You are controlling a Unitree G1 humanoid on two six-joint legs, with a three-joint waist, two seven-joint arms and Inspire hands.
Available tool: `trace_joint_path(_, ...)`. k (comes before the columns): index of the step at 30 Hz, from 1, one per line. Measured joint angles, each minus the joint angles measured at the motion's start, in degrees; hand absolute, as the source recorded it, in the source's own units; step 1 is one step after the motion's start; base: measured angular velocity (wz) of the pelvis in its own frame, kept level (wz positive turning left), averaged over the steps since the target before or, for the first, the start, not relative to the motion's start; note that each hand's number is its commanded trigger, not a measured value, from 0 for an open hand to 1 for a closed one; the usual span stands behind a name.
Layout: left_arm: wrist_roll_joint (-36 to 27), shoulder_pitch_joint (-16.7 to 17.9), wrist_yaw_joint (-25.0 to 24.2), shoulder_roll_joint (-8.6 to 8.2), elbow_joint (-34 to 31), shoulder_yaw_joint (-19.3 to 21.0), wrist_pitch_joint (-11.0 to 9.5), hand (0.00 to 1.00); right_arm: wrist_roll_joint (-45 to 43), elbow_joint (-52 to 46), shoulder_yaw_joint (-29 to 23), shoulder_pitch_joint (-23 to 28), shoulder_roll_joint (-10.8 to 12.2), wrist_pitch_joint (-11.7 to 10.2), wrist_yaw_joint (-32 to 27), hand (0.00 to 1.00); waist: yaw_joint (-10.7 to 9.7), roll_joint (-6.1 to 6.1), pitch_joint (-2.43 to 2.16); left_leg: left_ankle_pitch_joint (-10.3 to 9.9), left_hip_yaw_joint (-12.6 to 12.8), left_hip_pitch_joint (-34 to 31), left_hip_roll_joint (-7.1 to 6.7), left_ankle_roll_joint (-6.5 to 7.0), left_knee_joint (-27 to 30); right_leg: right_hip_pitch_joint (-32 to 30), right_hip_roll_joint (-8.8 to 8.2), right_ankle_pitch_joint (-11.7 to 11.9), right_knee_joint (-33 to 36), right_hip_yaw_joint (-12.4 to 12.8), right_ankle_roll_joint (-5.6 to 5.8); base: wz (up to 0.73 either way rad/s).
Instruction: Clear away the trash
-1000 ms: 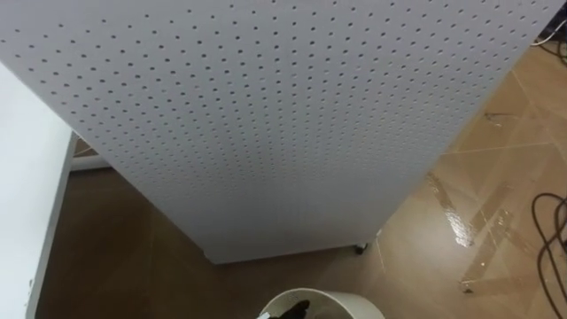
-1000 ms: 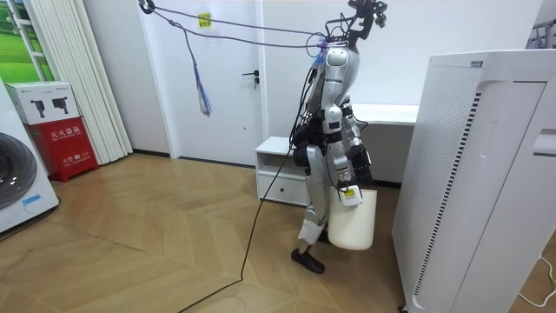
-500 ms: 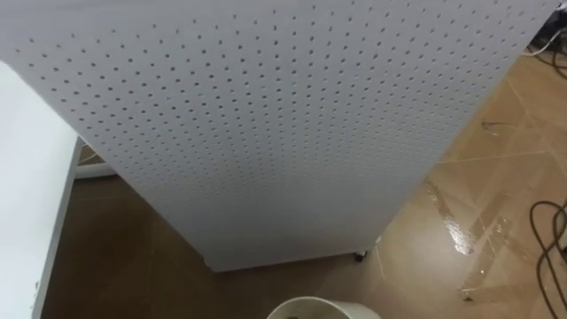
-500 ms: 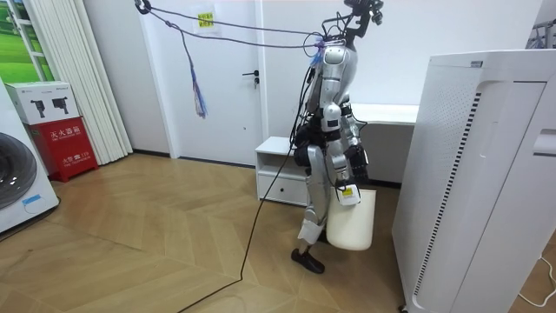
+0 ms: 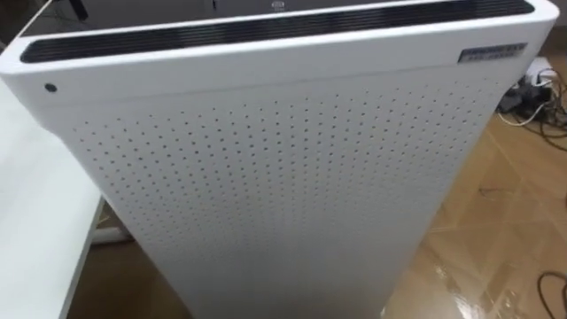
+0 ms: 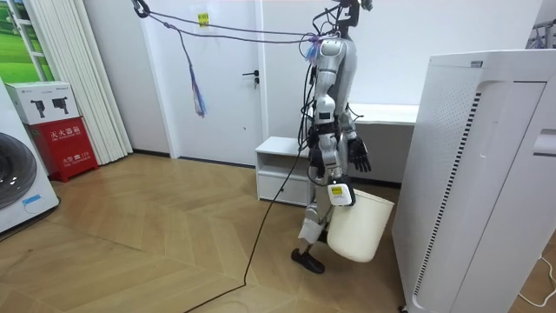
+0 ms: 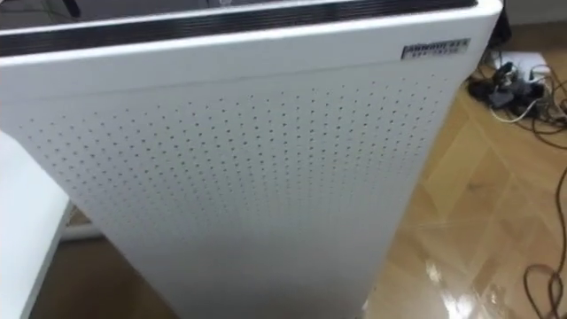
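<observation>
Right hand (image 6: 338,195) fingers clamp the rim of the white waste bin (image 6: 358,230), which hangs tilted near the tall perforated air purifier (image 5: 266,177). Left hand (image 6: 358,157) fingers hang apart. The bin looks light, stiff and hollow: hold it by the rim.

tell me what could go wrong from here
The white bin hangs tilted from the right hand, so anything inside could spill. The bin is close to the tall white appliance the robot faces; a step forward could knock them together. The left hand hangs open, not steadying it.
</observation>
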Motion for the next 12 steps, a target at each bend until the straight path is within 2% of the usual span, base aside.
trace_joint_path(3,-2.1,1.1,0.3,-0.24,0.9,0.7,0.0,0.0,1.0,0.2,-1.3,1.3,0.0,0.2,-0.5,1.0,0.0,-0.25,0.03,-0.6,-0.4,2.0,0.01,-0.14,-0.1,2.9,0.14,0.0,-1.4,-0.5,0.11,0.05)
trace_joint_path(7,-4.8,2.5,0.6,-1.48,3.0,4.9,0.1,0.0,1.5,0.0,-3.4,3.2,0.4,0.4,-0.9,1.0,0.3,-0.44,0.1,-0.7,-0.4,4.2,-0.07,-0.24,-1.1,4.9,0.18,0.0,-2.2,-0.5,0.17,-0.01)
trace_joint_path(12,-9.5,4.0,0.1,-2.37,3.7,8.1,1.7,0.0,0.7,0.1,-7.3,4.5,1.3,1.1,-2.0,1.0,0.4,-0.5,0.13,-0.9,-0.5,6.1,-0.14,-0.39,-1.7,6.7,0.31,-0.2,-2.8,0.2,0.25,0.0)
